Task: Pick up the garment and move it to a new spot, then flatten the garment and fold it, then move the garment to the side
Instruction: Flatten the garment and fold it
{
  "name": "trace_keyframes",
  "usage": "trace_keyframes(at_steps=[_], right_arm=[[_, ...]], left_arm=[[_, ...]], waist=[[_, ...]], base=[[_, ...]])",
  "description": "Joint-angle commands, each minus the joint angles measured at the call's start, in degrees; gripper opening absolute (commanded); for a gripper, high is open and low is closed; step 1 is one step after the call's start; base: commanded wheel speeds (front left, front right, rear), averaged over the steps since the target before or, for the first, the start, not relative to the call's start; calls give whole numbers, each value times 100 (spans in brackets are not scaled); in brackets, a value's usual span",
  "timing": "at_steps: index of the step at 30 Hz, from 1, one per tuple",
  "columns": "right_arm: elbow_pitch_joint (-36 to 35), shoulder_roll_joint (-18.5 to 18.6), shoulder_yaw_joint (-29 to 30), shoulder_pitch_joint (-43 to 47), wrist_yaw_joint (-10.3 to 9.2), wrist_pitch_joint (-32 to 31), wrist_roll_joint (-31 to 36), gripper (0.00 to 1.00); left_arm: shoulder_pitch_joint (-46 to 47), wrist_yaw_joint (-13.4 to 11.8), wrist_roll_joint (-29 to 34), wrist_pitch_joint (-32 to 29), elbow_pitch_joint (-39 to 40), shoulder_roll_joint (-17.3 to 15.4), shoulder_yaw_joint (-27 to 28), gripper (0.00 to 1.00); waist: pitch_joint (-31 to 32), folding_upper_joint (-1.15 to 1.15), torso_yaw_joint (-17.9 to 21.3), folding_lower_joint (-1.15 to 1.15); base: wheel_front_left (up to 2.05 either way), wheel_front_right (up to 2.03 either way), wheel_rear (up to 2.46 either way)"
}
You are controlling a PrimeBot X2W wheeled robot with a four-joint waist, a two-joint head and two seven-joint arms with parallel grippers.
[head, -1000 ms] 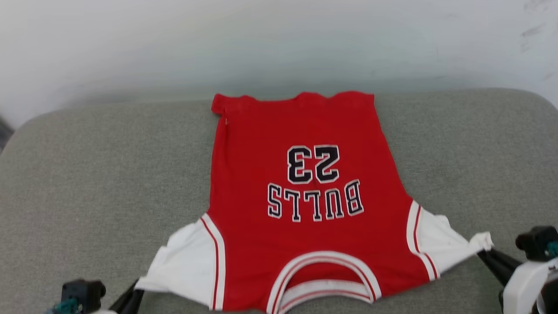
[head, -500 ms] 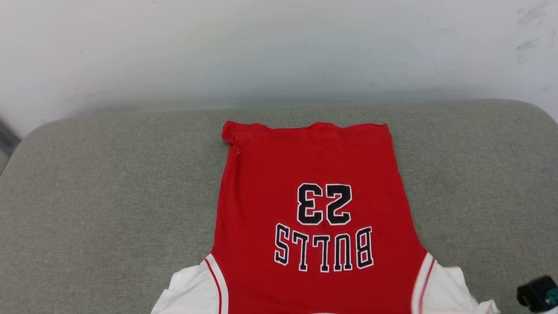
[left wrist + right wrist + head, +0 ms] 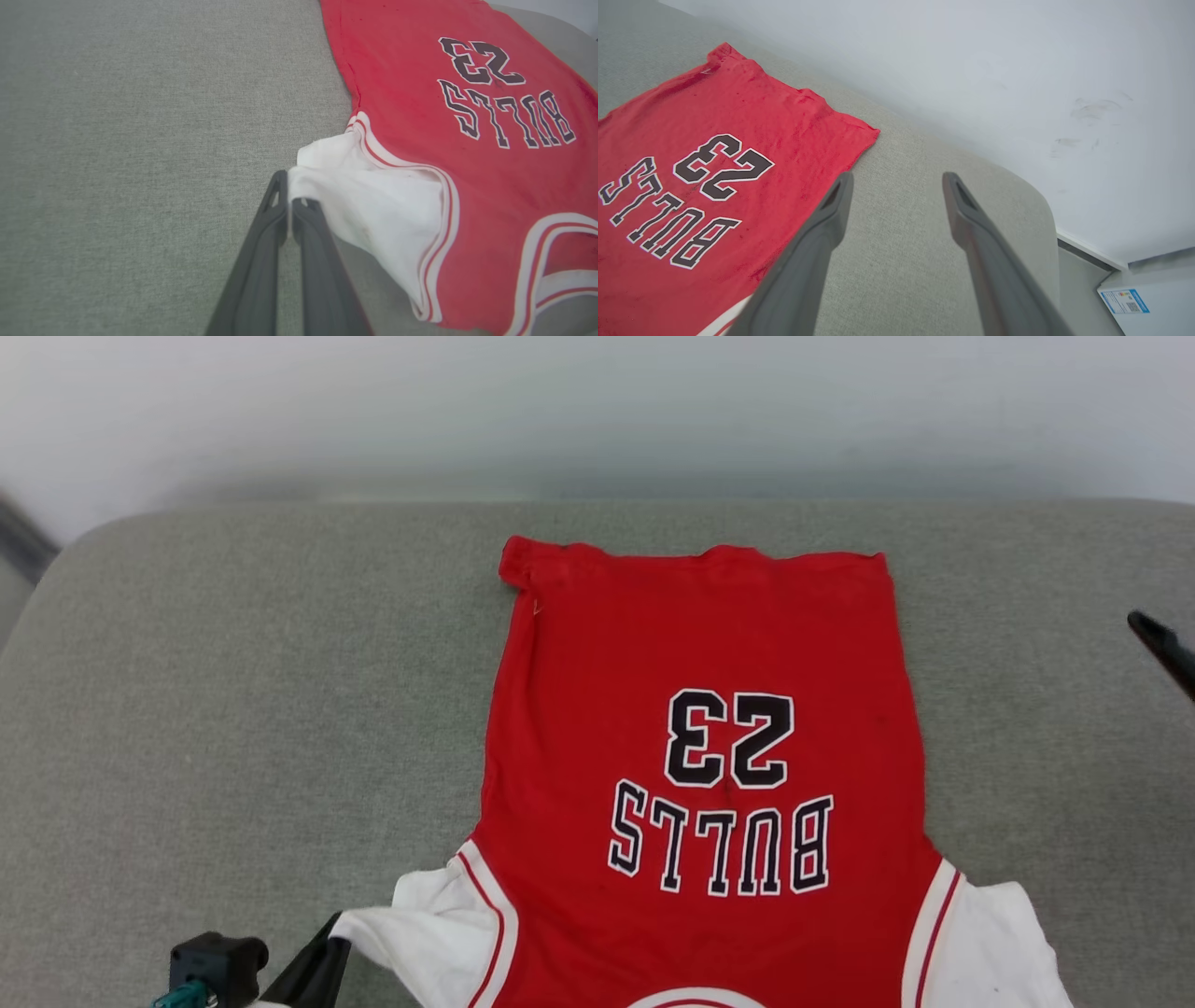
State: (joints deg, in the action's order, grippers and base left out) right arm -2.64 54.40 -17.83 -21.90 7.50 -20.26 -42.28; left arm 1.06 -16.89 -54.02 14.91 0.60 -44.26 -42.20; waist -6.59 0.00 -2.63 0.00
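Left gripper [image 3: 289,191] pinches garment [image 3: 467,154] sleeve tip; right gripper [image 3: 899,179] spread, alongside.

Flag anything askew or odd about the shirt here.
The garment lies mostly flat, but its far-left hem corner is rolled over, and the white sleeve is bunched to a point where the left tool pinches it. The right tool hangs open, off the fabric.

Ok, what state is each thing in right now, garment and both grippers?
garment: spread flat on the grey cushion, print up, one hem corner curled.
left gripper: shut on the garment's white sleeve.
right gripper: open, holding nothing, beside the garment.
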Motion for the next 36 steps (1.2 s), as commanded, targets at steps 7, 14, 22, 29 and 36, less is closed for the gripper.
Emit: trace_keyframes(at_steps=[7, 14, 22, 29, 36], right_arm=[[450, -271, -277, -1737, -2, -1946, -193, 100], [1434, -728, -753, -3392, -3, -3947, 76, 100], [2354, -1163, -809, -4212, -2, -4571, 670, 100], [2823, -1352, -915, -3943, -2, -4305, 730, 100], [2919, -1182, -1173, -3642, 0, -4240, 576, 0]], left_arm=[[547, 112, 404, 39, 115, 294, 144, 0], [950, 202, 783, 36, 239, 600, 293, 0], [1267, 351, 1141, 36, 341, 898, 401, 0], [1419, 405, 1337, 29, 336, 1086, 451, 0], [1395, 457, 1408, 24, 242, 1177, 510, 0]], waist=[[-1016, 0, -584, 0], [-1807, 0, -976, 0], [-2513, 0, -1305, 0], [-2846, 0, -1415, 0], [-2769, 0, -1355, 0]], base=[[0, 0, 0], [0, 0, 0], [0, 0, 0], [0, 0, 0], [0, 0, 0]])
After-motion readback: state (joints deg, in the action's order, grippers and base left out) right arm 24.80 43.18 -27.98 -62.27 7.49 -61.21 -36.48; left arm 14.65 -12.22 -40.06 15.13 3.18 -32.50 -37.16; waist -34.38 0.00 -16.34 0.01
